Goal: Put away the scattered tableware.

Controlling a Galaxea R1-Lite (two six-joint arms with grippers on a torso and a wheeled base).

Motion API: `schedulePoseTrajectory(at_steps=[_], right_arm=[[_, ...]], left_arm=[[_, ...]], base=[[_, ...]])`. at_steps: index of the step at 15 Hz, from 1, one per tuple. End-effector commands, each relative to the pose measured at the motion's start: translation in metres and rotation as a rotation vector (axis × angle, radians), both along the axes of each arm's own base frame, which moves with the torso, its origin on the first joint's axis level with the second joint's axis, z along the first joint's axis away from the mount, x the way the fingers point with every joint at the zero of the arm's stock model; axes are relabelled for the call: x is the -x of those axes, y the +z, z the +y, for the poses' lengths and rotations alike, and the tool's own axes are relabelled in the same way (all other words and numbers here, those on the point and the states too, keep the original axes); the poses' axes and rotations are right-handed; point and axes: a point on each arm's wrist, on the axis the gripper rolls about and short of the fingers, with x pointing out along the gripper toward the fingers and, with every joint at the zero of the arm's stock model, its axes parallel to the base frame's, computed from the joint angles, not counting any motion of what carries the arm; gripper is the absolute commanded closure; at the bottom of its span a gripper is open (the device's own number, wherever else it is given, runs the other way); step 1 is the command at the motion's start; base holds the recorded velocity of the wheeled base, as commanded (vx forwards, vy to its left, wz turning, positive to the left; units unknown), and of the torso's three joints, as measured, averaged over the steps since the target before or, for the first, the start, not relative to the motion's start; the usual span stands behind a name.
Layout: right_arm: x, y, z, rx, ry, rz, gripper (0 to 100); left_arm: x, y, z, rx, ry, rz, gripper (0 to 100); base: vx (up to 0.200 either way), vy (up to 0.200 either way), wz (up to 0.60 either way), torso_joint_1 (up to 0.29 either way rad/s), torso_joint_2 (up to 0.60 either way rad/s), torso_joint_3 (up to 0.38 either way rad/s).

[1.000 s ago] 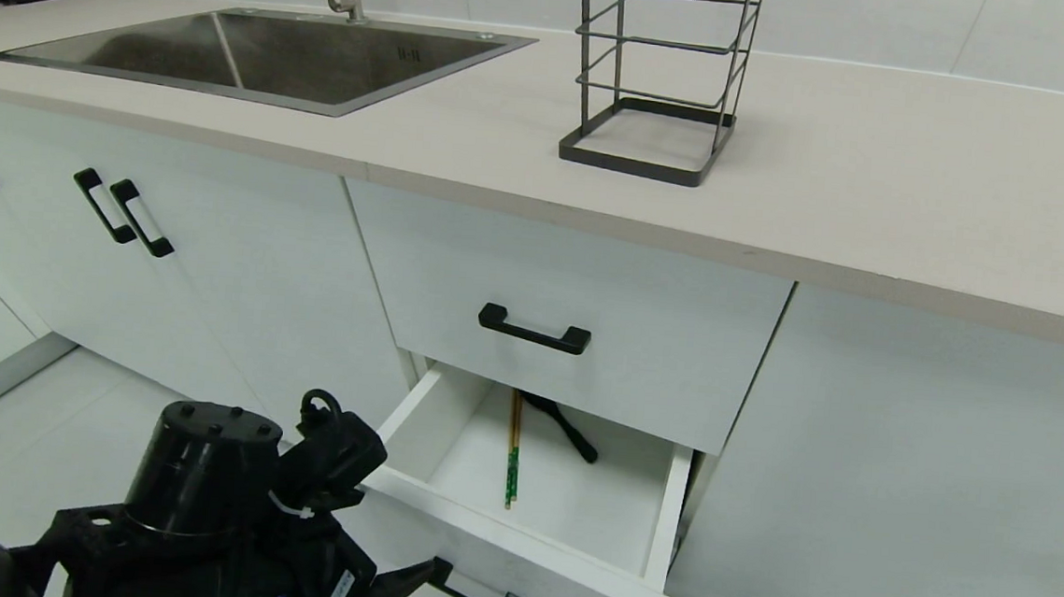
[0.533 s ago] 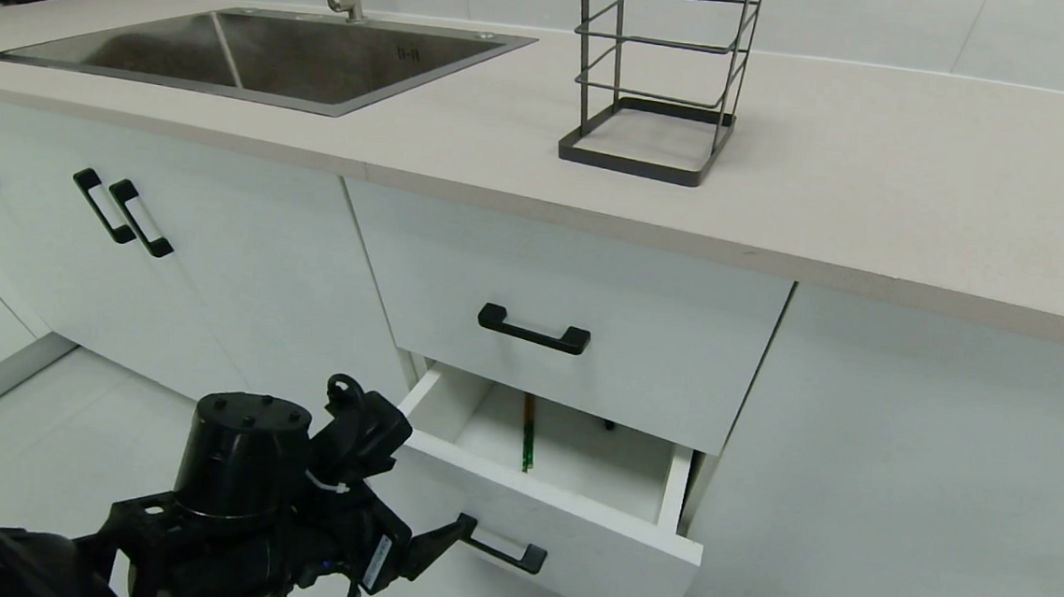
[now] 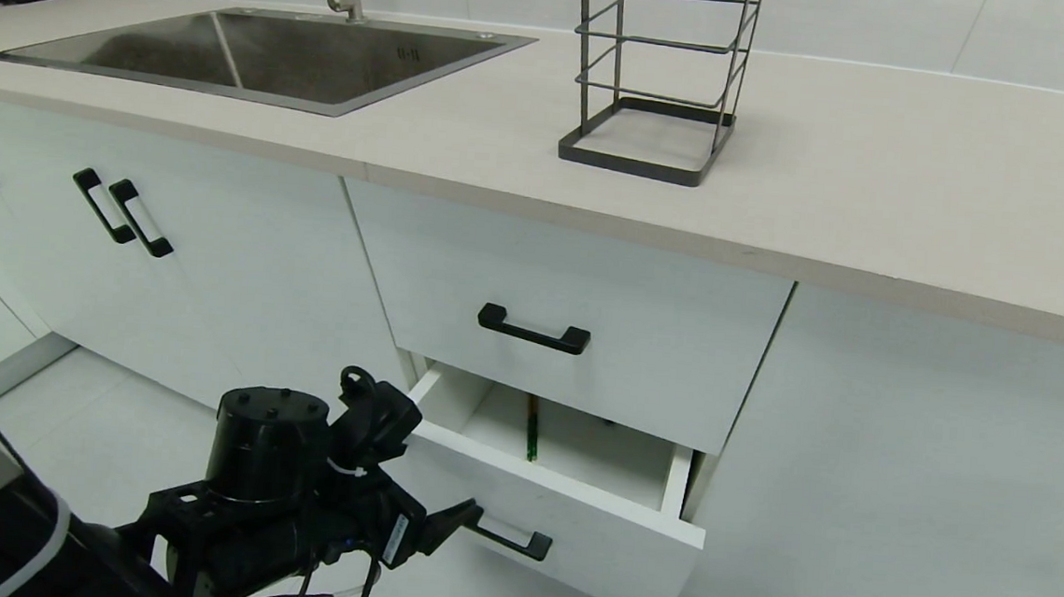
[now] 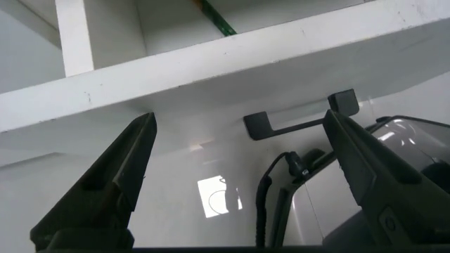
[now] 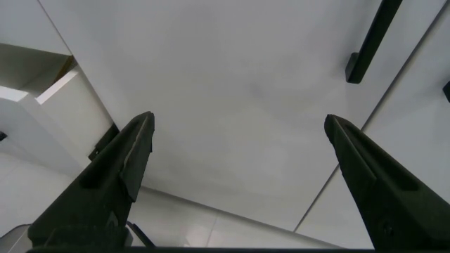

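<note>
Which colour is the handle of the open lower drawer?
Black; the drawer handle shows best in the head view.

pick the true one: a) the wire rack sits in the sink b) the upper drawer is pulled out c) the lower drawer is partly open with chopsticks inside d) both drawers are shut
c: the lower drawer stands partly pulled out with chopsticks lying inside, under the shut upper drawer; the wire rack stands on the countertop.
</note>
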Motion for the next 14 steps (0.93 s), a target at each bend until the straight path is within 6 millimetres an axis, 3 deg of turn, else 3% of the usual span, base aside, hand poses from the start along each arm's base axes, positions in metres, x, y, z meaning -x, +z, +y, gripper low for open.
schedulePoseTrajectory(at_steps=[1, 14], right_arm=[[0.000, 0.000, 0.000, 0.000, 0.000, 0.001, 0], [0.000, 0.000, 0.000, -0.002, 0.000, 0.001, 0]], left_arm=[[-0.007, -0.002, 0.001, 0.003, 0.011, 0.001, 0], [-0.037, 0.006, -0.010, 0.059, 0.004, -0.084, 0]], base=[[0.000, 0.000, 0.00, 0.000, 0.00, 0.000], [0.000, 0.000, 0.00, 0.000, 0.00, 0.000]])
